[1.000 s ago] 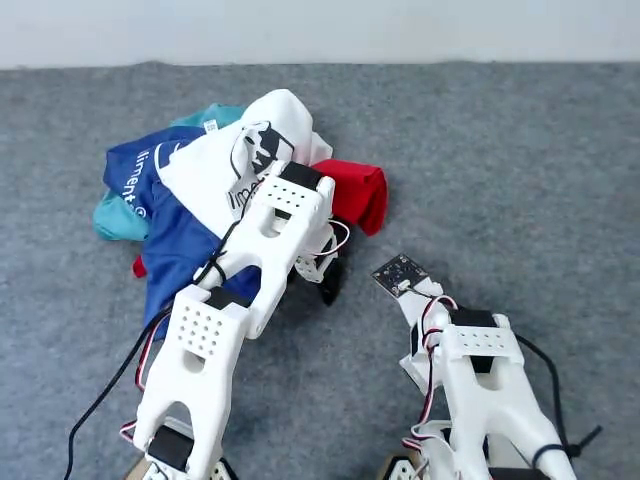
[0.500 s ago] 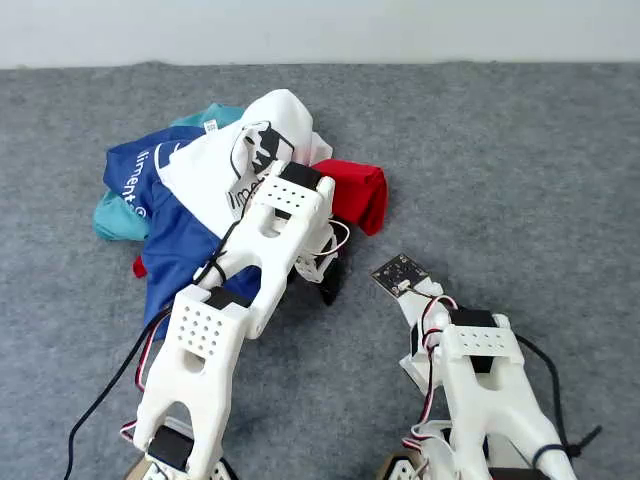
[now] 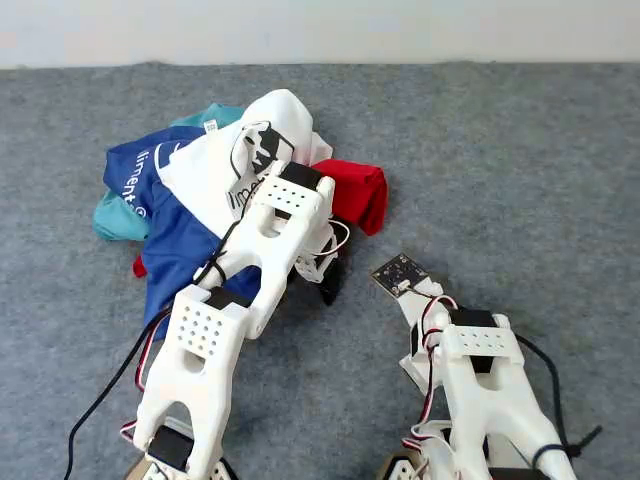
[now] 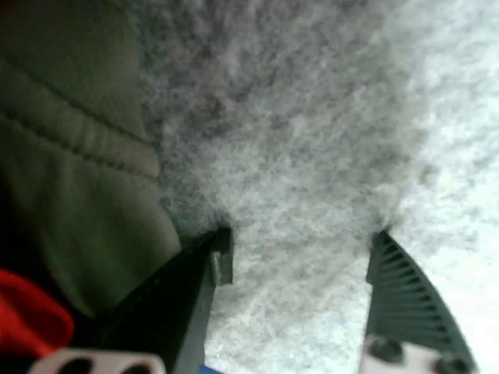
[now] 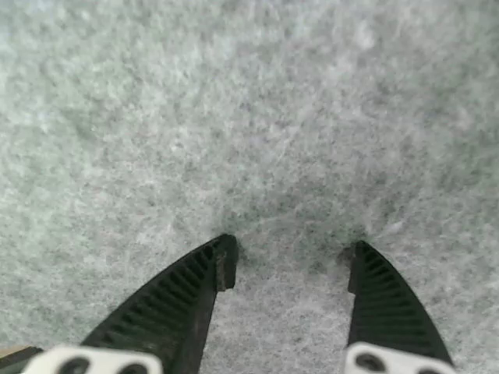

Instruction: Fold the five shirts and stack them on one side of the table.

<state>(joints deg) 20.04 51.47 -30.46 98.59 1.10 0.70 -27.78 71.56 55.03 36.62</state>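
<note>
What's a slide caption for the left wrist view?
Left gripper open just above grey felt, seamed olive fabric alongside.

table [image 3: 520, 180] top was grey felt-like pile, matt and fuzzy. shirts were all soft matt cloth, creased: white shirt [image 3: 215, 170] with a flat dark print, blue shirt [image 3: 175, 255], teal shirt [image 3: 115, 215], red shirt [image 3: 358, 192]. olive cloth [image 4: 70, 156] showed a stitched seam. left arm [image 3: 262, 245] and right arm [image 3: 480, 375] shells were matt white plastic, one link perforated. left gripper [image 4: 300, 248] and right gripper [image 5: 292, 261] were black ribbed plastic.
</note>
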